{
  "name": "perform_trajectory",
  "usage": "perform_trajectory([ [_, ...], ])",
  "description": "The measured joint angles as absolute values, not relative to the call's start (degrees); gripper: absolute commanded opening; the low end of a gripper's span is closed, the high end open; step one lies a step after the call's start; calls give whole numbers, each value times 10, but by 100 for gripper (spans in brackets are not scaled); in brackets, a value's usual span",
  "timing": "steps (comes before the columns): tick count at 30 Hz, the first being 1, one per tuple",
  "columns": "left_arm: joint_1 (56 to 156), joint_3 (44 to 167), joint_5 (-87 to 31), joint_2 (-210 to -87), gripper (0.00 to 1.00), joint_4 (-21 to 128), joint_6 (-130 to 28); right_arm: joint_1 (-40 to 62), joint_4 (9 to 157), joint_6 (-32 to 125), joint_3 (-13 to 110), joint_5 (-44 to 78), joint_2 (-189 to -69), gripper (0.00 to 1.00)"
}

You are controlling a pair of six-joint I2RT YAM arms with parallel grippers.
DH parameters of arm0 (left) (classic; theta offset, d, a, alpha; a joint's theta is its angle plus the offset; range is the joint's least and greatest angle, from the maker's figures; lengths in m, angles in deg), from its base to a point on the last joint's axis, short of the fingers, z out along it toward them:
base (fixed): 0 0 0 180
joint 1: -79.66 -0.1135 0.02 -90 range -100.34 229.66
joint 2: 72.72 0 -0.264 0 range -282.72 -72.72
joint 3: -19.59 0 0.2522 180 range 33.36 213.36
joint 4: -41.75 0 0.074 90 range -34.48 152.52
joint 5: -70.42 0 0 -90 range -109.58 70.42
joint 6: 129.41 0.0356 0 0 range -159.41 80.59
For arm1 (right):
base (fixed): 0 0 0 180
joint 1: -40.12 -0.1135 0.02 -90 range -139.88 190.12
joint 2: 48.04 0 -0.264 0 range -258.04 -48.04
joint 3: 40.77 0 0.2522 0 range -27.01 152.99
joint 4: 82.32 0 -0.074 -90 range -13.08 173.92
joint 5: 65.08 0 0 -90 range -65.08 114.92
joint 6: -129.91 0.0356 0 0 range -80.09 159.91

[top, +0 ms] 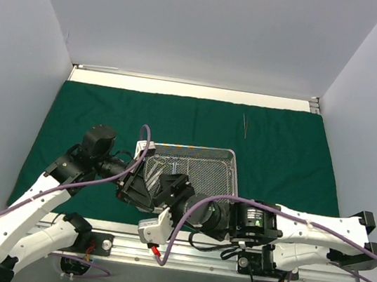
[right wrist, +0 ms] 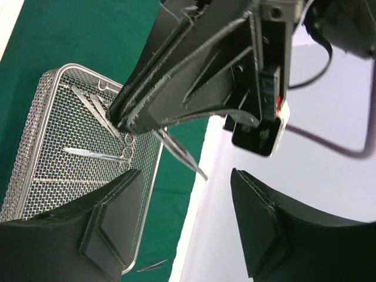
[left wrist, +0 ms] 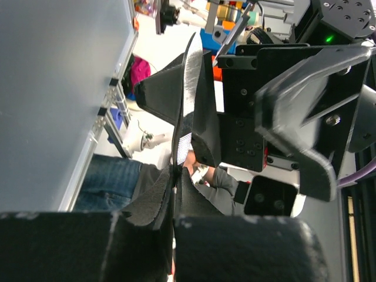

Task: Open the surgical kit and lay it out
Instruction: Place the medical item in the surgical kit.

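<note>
Pale walls enclosed a table covered by a flat dark green cloth drape [top: 284,162]. The rectangular silver wire-mesh tray [top: 211,171] sat on it close to my arms, with a few small steel instruments [right wrist: 97,154] inside. My left gripper [right wrist: 123,120] was pressed together over the tray, pinching a slim pointed steel instrument [right wrist: 182,155]. My right gripper [right wrist: 187,176] stood spread wide just beside it. 1 thin steel tweezers [top: 245,124] lay apart on the cloth.

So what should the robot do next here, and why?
Probably ease the open right gripper forward and close it on the free tip of the steel instrument. The left gripper is shut on its other end, by the edge of the wire-mesh tray, and the tip points toward the gap between the right gripper's fingers. It looks like a handover.
</note>
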State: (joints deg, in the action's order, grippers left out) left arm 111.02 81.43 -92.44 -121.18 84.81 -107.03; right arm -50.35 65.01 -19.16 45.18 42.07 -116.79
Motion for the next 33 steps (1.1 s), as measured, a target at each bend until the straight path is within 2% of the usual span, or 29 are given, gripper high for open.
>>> perform_trajectory([
  [4,1116,815,-930,-1209,2,875,-1066,-504,659,-204,452,406,-1185,53],
  [8,1116,815,-932,-1204,2,887,-1066,-503,661,-213,452,391,-1192,37],
  [13,1116,815,-934,-1192,2,883,-1081,-503,661,-219,457,383,-1193,27],
  [16,1116,815,-935,-1184,2,878,-1094,-503,662,-221,462,381,-1194,16],
  [19,1116,815,-939,-1183,2,877,-1105,-503,661,-227,464,380,-1197,0],
  [21,1116,815,-941,-1183,3,878,-1113,-503,652,-233,464,380,-1199,0],
  [25,1115,813,-943,-1185,52,871,-1118,-494,652,-227,464,369,-1201,0],
  [26,1115,813,-942,-1186,59,867,-1115,-488,656,-221,464,364,-1202,0],
  [31,1090,813,-930,-1189,72,865,-1095,-442,662,-184,463,340,-1201,0],
  [33,1071,813,-922,-1191,75,866,-1086,-419,665,-160,455,329,-1197,0],
])
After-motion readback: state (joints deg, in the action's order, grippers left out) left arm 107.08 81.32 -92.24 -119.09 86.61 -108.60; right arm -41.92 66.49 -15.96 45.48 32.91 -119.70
